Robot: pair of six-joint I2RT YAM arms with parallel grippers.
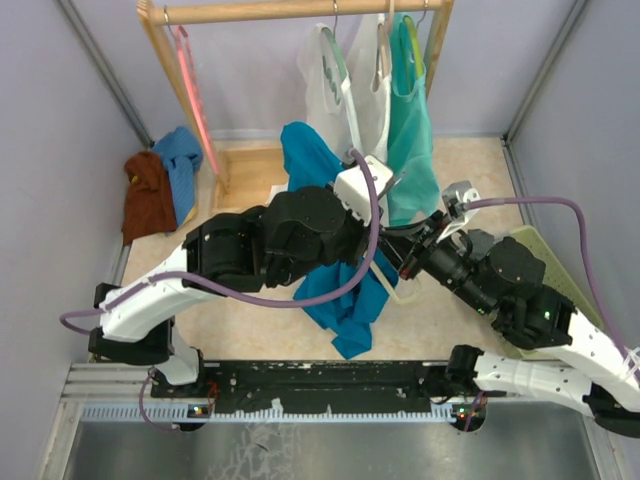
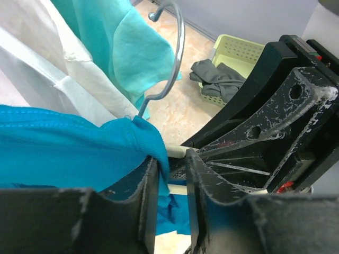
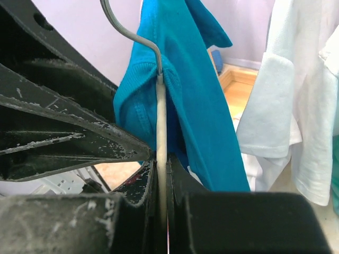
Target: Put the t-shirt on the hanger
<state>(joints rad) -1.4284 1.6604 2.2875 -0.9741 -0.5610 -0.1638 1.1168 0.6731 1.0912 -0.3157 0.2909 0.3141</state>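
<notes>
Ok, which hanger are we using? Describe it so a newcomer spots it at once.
From the wooden rack at the back, come forward to the scene's middle. The hanger is the thin cream one pinched in the right gripper, with the t-shirt draped over it. Unlike the pink hanger and those carrying tops, it is off the rack.

Both wrist views press close to the hanger (image 3: 160,121), sharing its hook (image 2: 177,58) and the t-shirt (image 2: 63,143). The top view looks down on the hanger from high behind, covering the worktop (image 1: 240,330).
</notes>
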